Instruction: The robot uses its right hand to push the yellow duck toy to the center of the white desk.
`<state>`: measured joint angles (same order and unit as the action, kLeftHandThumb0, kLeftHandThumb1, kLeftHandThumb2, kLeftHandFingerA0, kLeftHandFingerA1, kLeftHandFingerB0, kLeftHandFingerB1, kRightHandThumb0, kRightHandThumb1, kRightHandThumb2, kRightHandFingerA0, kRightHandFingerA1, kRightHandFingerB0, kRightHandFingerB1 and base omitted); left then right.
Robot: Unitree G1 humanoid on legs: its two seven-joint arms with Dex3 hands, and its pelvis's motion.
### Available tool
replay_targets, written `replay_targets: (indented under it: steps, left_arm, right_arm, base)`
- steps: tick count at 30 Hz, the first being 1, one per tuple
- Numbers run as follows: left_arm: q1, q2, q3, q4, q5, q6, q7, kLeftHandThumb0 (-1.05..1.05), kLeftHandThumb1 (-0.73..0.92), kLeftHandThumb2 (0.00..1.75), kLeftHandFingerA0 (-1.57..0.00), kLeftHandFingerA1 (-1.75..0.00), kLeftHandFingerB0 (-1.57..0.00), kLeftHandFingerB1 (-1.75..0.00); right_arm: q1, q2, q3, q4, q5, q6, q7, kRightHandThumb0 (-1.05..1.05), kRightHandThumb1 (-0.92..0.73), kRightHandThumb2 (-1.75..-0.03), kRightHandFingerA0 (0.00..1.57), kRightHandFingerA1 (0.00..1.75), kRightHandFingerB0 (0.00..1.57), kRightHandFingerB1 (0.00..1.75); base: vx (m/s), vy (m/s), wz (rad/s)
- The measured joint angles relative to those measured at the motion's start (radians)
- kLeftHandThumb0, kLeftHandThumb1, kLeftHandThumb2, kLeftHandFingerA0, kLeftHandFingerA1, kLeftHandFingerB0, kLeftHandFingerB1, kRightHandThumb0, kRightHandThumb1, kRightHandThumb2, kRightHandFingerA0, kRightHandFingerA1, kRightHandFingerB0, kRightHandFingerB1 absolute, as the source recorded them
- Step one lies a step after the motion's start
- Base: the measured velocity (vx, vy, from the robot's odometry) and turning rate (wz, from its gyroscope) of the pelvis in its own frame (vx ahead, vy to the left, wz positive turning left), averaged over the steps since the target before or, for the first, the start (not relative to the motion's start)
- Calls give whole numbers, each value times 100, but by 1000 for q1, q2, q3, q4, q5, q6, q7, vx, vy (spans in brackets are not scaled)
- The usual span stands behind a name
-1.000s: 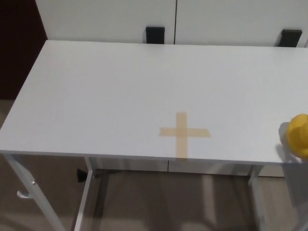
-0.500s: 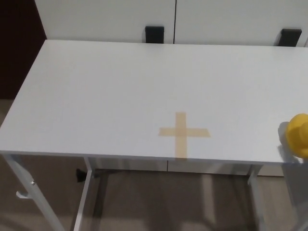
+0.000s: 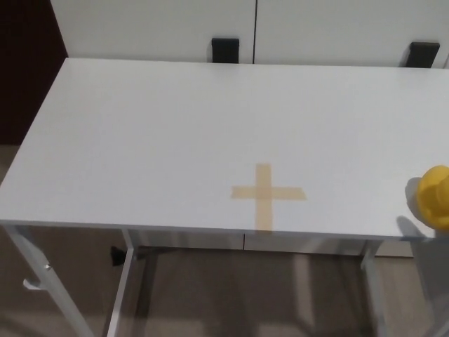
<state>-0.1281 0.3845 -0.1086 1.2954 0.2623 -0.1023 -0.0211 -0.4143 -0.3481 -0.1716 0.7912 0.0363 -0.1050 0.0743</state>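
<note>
The yellow duck toy sat at the far right edge of the head view, partly cut off by the frame, near the front right corner of the white tabletop. Only its rounded yellow body showed; which way it faced could not be told. A faint shadow lay on the surface just to its left.

A cross of tan tape marked the tabletop toward the front edge, a little right of the middle, and stood well apart from the duck, with bare white surface between them. The lower arm of the cross reached down to the front edge.

Neither robot hand appeared in the picture, so whether either one was spread or pressed together could not be told. No part of either arm showed.

Behind the tabletop ran white cabinet panels divided by a thin vertical seam, with two small black blocks at the back edge, one near the middle and one at the far right. A dark surface filled the upper left corner. Below the front edge, the pale metal legs and crossbar of the frame stood over a brownish floor.
</note>
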Motion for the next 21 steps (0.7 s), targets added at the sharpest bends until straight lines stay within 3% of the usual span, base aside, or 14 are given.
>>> replay_targets:
  steps: [2,7,8,9,10,13,14,19,21]
  left_arm:
    - [1,-1,0,-1,0,0,0,-2,-33,117,-125,-90,-117,-86]
    - [15,-14,-1,1,0,0,0,5,-32,118,-123,-90,-115,-87]
    - [16,-17,-1,1,0,0,0,8,-34,123,-123,-91,-113,-87]
    - [17,-18,-1,1,0,0,0,8,-34,123,-123,-91,-113,-87]
    - [18,-23,-2,0,0,0,0,10,-36,125,-125,-90,-115,-87]
    - [18,-29,-5,-1,2,0,0,6,-37,125,-126,-90,-116,-87]
    - [19,-29,-6,-1,2,0,0,6,-35,120,-124,-90,-118,-87]
    - [20,-32,-8,-2,3,0,0,8,-37,123,-126,-90,-119,-87]
    - [19,-34,-9,-4,4,0,0,20,-35,125,-125,-92,-121,-88]
  right_arm:
    - [-8,17,-1,7,1,-1,-10,-83,-92,-78,25,38,28,37]
    - [-13,45,-9,8,0,-5,-47,-81,-92,-75,20,35,27,37]
    - [-14,51,-12,8,1,-5,-54,-79,-79,-116,4,29,14,42]
    - [-15,55,-15,8,1,-5,-58,-79,-79,-116,4,29,14,42]
    - [-17,69,-20,8,3,-5,-71,-80,-92,-87,0,0,9,24]
    - [-19,99,-25,7,4,-2,-91,-83,-92,-77,0,0,0,22]
    - [-20,107,-26,7,5,-2,-96,-98,-92,-122,0,11,0,0]
    - [-26,144,-28,6,6,-1,-119,-97,-92,-121,0,11,0,0]
    - [-38,191,-6,-5,-3,0,-156,-96,-89,-120,0,17,0,2]
  base:
    - [0,0,0]
    - [0,0,0]
    - [0,0,0]
    - [0,0,0]
    - [0,0,0]
    - [0,0,0]
    - [0,0,0]
    - [0,0,0]
    - [0,0,0]
